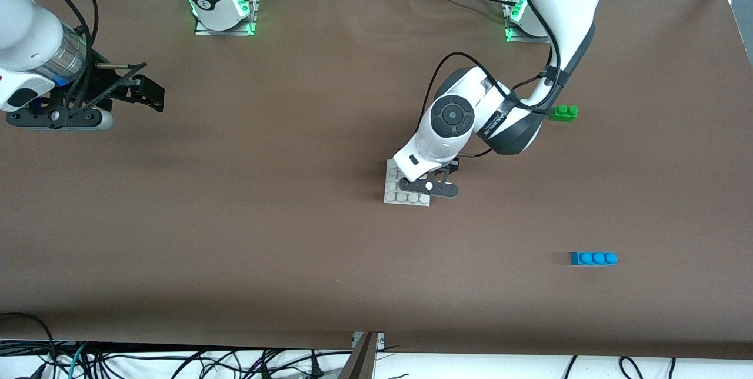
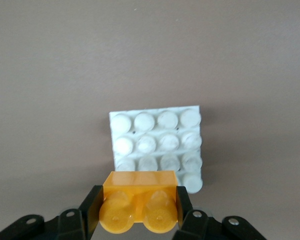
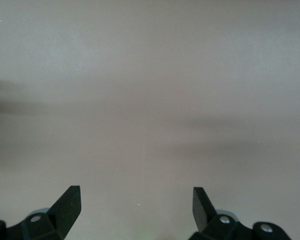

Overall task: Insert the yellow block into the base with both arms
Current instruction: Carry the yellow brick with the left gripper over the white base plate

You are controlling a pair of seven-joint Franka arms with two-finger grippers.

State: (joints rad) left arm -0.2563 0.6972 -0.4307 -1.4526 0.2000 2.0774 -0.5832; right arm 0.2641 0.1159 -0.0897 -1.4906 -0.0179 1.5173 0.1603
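Front view: the left arm reaches from its base to the middle of the brown worktop [image 1: 235, 249], its left pincer [image 1: 428, 186] low over the white studded base [image 1: 395, 190]. A green two-stud brick [image 1: 565, 112] lies farther from the camera, toward the left arm's end; a blue three-stud brick [image 1: 593, 258] lies nearer. The right arm waits at its own end, right pincer [image 1: 132, 87] raised over bare worktop.

Left wrist view: the left pincer [image 2: 138, 212] is clenched on the yellow block [image 2: 139, 202], studs facing the camera, over one edge of the base [image 2: 157, 145].

Right wrist view: the right pincer [image 3: 137, 205] is released, fingertips [image 3: 70, 202] wide apart, holding nothing.
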